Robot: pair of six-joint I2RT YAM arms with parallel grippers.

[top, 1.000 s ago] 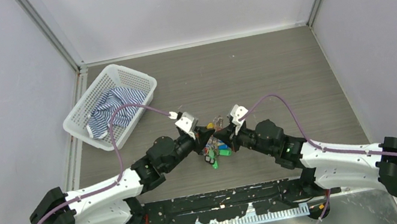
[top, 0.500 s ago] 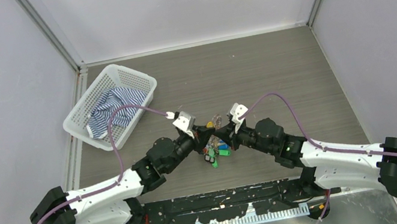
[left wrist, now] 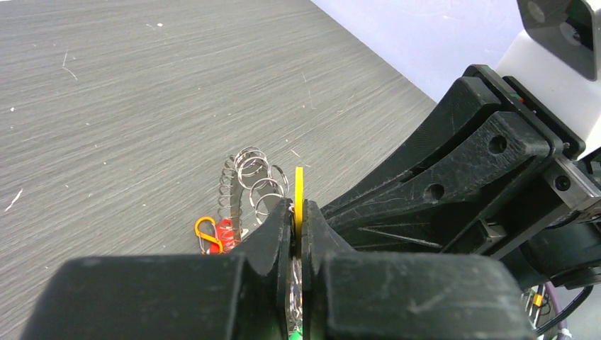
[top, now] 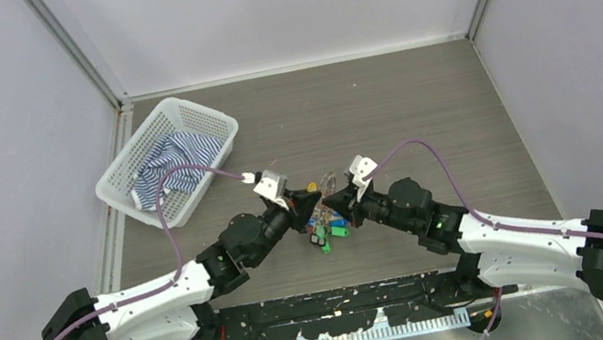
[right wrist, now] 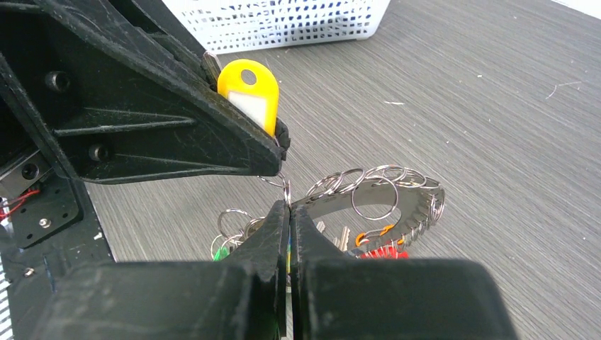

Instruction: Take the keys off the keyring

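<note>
My left gripper (left wrist: 298, 212) is shut on a yellow plastic key tag (left wrist: 298, 185), which stands edge-on between its fingers. In the right wrist view the yellow tag (right wrist: 248, 91) sticks up from the left gripper, with a small ring hanging under it. My right gripper (right wrist: 289, 207) is shut on the keyring (right wrist: 386, 200), a dark toothed band strung with many small split rings. Keys (right wrist: 341, 239) with red, orange and green pieces hang below it. In the top view both grippers (top: 303, 199) (top: 333, 202) meet tip to tip above the keys (top: 326, 230).
A white mesh basket (top: 119, 177) holding a blue striped cloth stands at the back left; its wall shows at the top of the right wrist view (right wrist: 298, 21). The table is grey wood grain, with walls on three sides.
My left gripper has drawn back a little to the left with the yellow tag. The right arm has stayed almost still.
</note>
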